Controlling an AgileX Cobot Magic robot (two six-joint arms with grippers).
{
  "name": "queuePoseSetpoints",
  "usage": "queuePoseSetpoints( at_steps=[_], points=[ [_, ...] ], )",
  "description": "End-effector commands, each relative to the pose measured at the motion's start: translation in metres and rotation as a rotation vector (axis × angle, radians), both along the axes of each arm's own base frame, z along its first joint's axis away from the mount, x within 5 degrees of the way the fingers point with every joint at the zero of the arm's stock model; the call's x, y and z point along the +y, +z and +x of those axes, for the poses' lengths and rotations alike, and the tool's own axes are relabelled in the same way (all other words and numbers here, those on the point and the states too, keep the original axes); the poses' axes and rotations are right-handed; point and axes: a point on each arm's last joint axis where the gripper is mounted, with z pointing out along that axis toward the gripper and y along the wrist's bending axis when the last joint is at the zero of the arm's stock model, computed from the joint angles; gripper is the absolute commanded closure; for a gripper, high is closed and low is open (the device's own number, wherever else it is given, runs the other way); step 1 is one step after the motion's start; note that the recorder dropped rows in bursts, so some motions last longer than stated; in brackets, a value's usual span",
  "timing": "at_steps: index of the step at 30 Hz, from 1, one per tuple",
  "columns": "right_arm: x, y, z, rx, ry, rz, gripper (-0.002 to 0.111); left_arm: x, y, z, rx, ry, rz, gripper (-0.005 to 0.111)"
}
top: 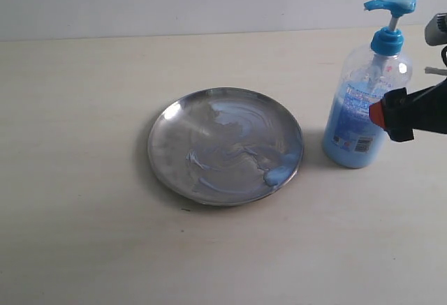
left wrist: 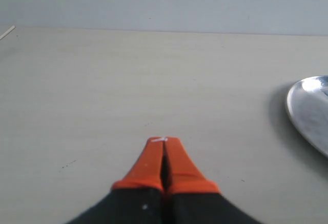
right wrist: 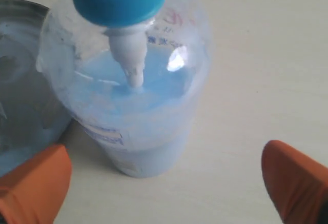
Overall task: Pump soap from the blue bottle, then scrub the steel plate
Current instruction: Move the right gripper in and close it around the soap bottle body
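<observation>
A pale beige table (top: 84, 249) meets a plain white wall. We see the blue bottle (top: 360, 120) upright just right of the steel plate (top: 225, 144), its blue-white label too small to read. A soap (top: 277, 174) blob lies by the plate's rim nearest the bottle. Only the right wrist view shows the right gripper (right wrist: 164, 190) spread wide, with the bottle between its orange fingers (right wrist: 33, 185), neither touching it. Only the left wrist view shows the left gripper (left wrist: 164, 142), pressed together, plate rim nearby

At the right edge of the exterior view, we saw the right gripper (top: 380, 114) cut off. It hid part of the label (top: 351, 108) on the bottle (top: 353, 148), and we could not read the print. In the left wrist view, the plate (left wrist: 310, 108) ran past the frame's edge.
</observation>
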Motion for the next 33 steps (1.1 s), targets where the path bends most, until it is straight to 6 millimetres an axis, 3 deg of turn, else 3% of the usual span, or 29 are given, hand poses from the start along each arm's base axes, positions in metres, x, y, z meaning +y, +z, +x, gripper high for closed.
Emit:
queuePoseSetpoints(
  at_steps=[1,7,13,20,33],
  points=[
    [-0.002,-0.007,-0.002,-0.050,-0.009,-0.032,0.014,0.000,0.002,0.000,-0.015,0.000,0.001,0.107],
    [0.017,-0.015,-0.010,-0.135,0.075,-0.073,0.014,0.000,0.002,0.000,-0.015,0.000,-0.001,0.107],
    [0.014,-0.032,-0.013,-0.172,-0.018,-0.035,0.014,0.000,0.002,0.000,-0.013,0.000,-0.001,0.107],
    [0.024,-0.038,-0.005,-0.234,0.053,0.027,0.014,0.000,0.002,0.000,-0.013,0.000,-0.001,0.107],
    [0.027,-0.063,0.016,-0.322,0.012,0.071,0.014,0.000,0.002,0.000,-0.013,0.000,-0.001,0.107]
  ],
)
